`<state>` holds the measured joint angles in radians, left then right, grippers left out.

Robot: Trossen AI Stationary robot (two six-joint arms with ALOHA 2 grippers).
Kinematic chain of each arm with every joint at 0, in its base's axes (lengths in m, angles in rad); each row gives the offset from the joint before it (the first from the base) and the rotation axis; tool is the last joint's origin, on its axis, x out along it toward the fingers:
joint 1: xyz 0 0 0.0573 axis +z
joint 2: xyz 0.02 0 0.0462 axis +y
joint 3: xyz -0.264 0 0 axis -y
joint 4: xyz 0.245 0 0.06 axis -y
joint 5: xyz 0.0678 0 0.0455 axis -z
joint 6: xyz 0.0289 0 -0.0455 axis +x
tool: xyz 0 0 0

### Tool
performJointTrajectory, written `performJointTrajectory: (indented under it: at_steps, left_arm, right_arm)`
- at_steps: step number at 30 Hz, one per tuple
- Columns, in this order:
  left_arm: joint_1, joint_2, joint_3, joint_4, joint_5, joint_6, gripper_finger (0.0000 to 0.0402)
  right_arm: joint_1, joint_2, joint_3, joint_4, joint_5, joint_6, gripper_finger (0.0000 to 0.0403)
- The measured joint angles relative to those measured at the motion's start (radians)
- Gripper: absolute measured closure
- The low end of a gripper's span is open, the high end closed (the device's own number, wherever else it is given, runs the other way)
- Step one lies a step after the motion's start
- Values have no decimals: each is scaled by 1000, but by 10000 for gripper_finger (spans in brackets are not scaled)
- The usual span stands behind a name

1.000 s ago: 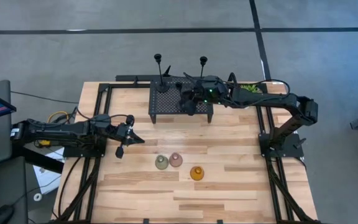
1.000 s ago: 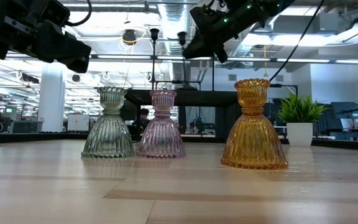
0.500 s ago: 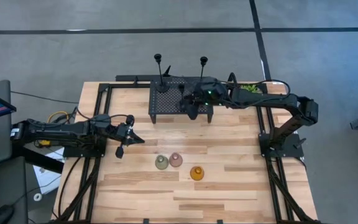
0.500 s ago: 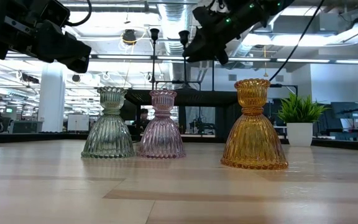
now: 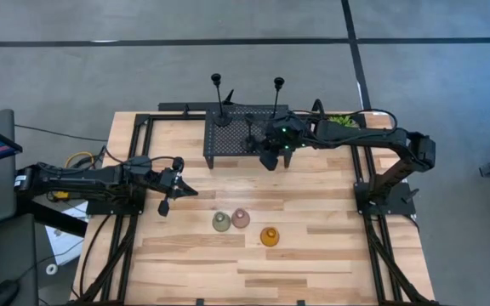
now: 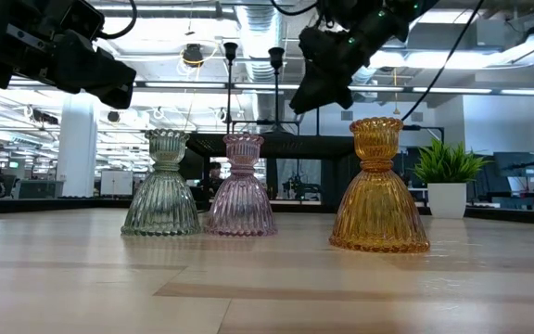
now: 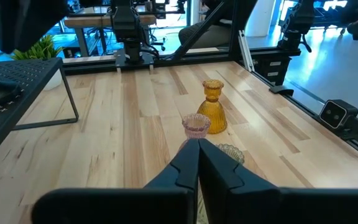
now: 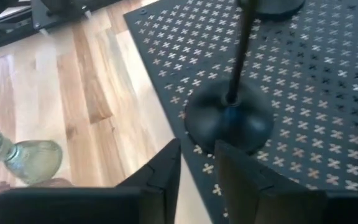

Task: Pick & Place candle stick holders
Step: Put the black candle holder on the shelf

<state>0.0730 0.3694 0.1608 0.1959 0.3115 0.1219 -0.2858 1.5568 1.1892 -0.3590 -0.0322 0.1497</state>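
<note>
Three black thin-stemmed holders stand on their round bases on the black perforated rack: one at far left, one at far right, and one near the rack's near edge, whose base lies just beyond my right gripper's fingers. My right gripper is open and empty over the rack's near edge. The green, pink and amber squat holders stand on the table. My left gripper is shut and empty at the left.
A small potted plant stands at the far right, behind the right arm. The squat holders stand close together toward the table's near edge. Black frame rails run along both table sides.
My right gripper has moved toward the table's near edge and a little to the right, away from the black holder near the rack's near edge. That holder stands on the rack, its cup now clear of the gripper in the low view.
</note>
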Motion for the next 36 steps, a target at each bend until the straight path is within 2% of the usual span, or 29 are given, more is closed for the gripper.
performJointTrajectory:
  at_steps: [6, 12, 16, 25, 30, 36]
  left_arm:
    - [0, 0, 0, 0, 0, 0, 396]
    - [0, 0, 0, 0, 0, 0, 393]
    - [0, 0, 0, 0, 0, 0, 394]
    - [0, 0, 0, 0, 0, 0, 393]
    - [0, 0, 0, 0, 0, 1, 395]
    - [0, 0, 0, 0, -2, 2, 396]
  right_arm:
    - [29, 3, 0, 14, 3, -48, 394]
    - [38, 9, 0, 63, 3, -26, 401]
    - [43, 76, -4, 52, 2, -18, 402]
    - [49, 216, 1, 180, -49, -26, 403]
    - [56, 201, 0, 176, -53, -31, 403]
    - [57, 114, 1, 177, -57, -56, 403]
